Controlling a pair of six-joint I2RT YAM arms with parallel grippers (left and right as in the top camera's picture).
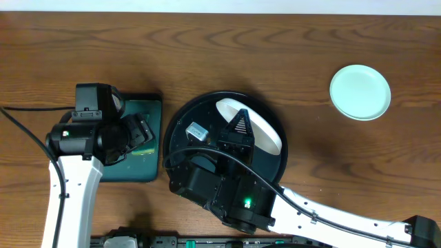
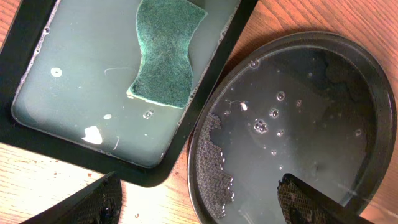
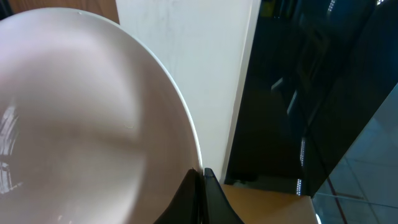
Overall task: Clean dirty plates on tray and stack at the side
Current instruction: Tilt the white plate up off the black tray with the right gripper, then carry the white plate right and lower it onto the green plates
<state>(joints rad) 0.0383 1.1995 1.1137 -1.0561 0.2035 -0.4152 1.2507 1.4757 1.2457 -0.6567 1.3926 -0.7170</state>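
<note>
Right gripper [image 3: 202, 182] is pinching the rim of the white plate [image 3: 93, 124], jaws pressed together on the near edge. The plate is hanging tilted above the round black tray [image 1: 178, 118], not lying flat in it. From overhead the white plate [image 1: 270, 136] is showing as a crescent either side of the right gripper [image 1: 242, 114]. The face turned to the right wrist camera is showing no teal smear; I cannot tell about the other face. The relation that is deciding the next move: the mint-green plate [image 1: 360, 91] is lying alone on the table [image 1: 310, 48], well apart from the held plate, towards the robot's right and farther from its base. The right arm is clearly the nearer one. A round plate is offering no long axis, so only its tilt is mattering; it is needing levelling before it goes onto the mint-green one. Nothing is standing between the tray and that plate. Left gripper [image 2: 199, 208] is hanging spread wide and empty, straddling the gap between the rectangular tray [image 2: 205, 74] and the round black tray [image 2: 380, 93]. The sponge [image 2: 165, 53] is lying in cloudy water in the rectangular tray, near it should wiping be needed. No third plate is showing.
</note>
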